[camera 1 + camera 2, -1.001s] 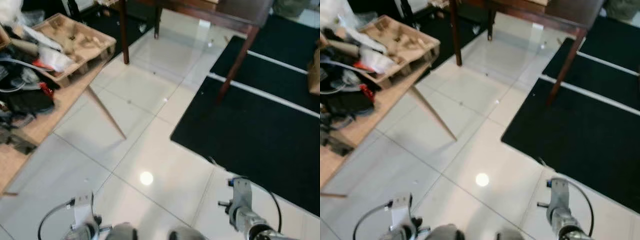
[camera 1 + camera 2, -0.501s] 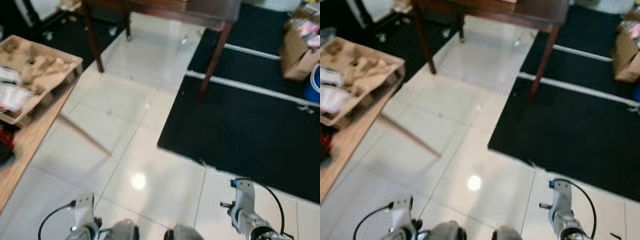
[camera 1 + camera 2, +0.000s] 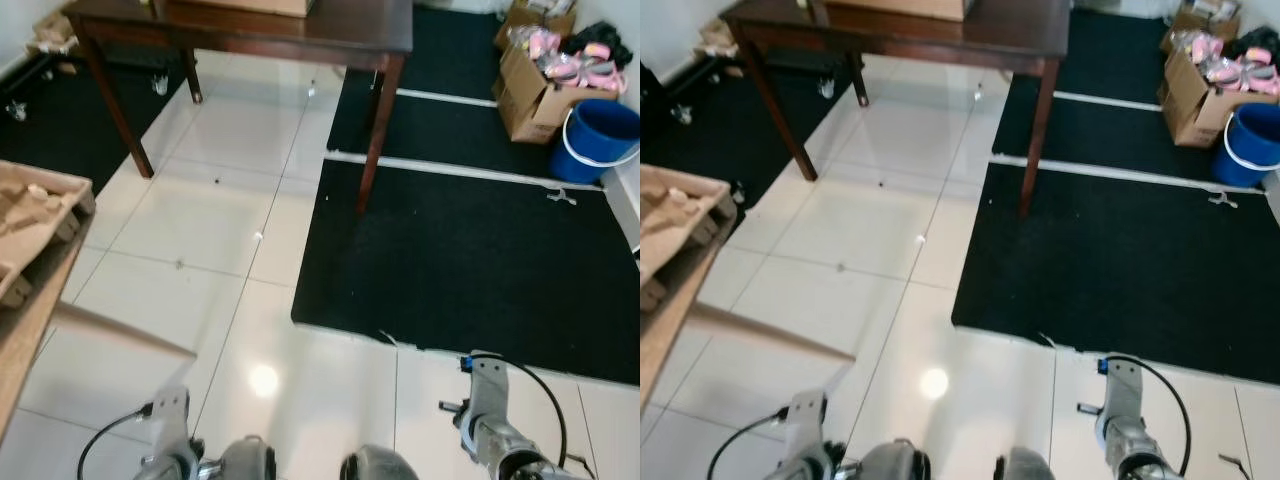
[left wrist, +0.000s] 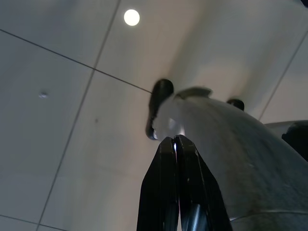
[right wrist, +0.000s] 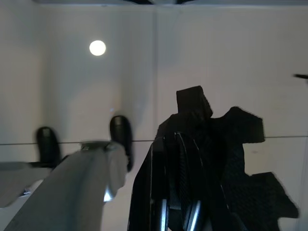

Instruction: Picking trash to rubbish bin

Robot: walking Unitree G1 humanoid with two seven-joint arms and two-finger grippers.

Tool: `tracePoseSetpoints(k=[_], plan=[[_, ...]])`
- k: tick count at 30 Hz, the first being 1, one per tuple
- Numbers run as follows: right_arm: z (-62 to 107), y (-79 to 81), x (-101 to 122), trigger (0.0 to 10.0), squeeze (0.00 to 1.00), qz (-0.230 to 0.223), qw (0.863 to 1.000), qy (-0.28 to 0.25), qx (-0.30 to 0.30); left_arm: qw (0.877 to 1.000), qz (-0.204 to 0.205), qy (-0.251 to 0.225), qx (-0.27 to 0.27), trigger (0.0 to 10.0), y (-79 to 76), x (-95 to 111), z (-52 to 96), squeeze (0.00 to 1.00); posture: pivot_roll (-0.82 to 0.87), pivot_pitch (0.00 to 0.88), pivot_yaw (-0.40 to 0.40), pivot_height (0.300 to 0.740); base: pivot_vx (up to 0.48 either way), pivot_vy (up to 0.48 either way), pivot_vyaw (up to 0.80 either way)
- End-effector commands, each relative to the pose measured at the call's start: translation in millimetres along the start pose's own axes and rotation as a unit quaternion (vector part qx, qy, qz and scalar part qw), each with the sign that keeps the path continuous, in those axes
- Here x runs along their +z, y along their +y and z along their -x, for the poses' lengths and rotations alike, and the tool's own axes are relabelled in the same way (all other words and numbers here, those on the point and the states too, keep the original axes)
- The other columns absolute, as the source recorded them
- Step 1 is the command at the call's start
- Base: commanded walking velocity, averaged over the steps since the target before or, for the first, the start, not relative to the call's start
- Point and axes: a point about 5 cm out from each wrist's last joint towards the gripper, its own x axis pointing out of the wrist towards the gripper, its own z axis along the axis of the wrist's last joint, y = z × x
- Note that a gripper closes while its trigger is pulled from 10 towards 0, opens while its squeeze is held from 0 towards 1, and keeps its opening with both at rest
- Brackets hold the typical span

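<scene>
While the robot turns, a blue bucket [image 3: 600, 138] comes into sight by the wall; the right gripper [image 5: 175, 159] pinches black trash [image 5: 226, 144], and the left gripper [image 4: 176, 159] is closed and empty.

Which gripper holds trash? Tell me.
The right gripper: it clamps a jagged black textured scrap; the left gripper is shut on nothing.

Black foam scrap [image 5: 226, 159] — pinched in right claw [image 5: 175, 211].

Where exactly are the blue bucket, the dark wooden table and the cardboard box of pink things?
blue bucket [image 3: 594, 140], left eye view, on its outer wall.
dark wooden table [image 3: 345, 25], left eye view, on its top.
cardboard box [image 3: 524, 95], left eye view, on its front side.
</scene>
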Motion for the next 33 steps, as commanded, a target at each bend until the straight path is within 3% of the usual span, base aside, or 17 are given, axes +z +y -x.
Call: tracePoseSetpoints(k=[1, 14, 20, 33], plan=[[1.0, -7.5, -8.0, 10.0, 0.00, 0.002, 1.000, 0.013, -0.011, 1.000, -0.004, 0.008, 0.003, 10.0, 1.4, -2.5, 0.6, 0.00, 0.07, 0.132, 0.013, 0.740, 0.304, 0.000, 0.00], [0.6, -6.7, -4.4, 10.0, 0.00, 0.005, 1.000, 0.008, -0.008, 1.000, -0.008, 0.008, 0.001, 10.0, 1.0, -1.3, 0.2, 0.00, 0.07, 0.120, 0.010, 0.740, 0.307, 0.000, 0.00], [0.6, -6.0, -4.9, 10.0, 0.00, 0.004, 1.000, 0.010, -0.008, 1.000, -0.009, 0.009, 0.001, 10.0, 1.9, -1.8, 0.6, 0.00, 0.07, 0.124, 0.013, 0.740, 0.307, 0.000, -0.74], [0.9, -5.1, -7.2, 10.0, 0.00, 0.000, 1.000, 0.009, -0.005, 1.000, -0.008, 0.011, 0.002, 10.0, 2.7, -3.5, 1.2, 0.00, 0.07, 0.139, 0.018, 0.740, 0.307, 0.000, 0.00]])
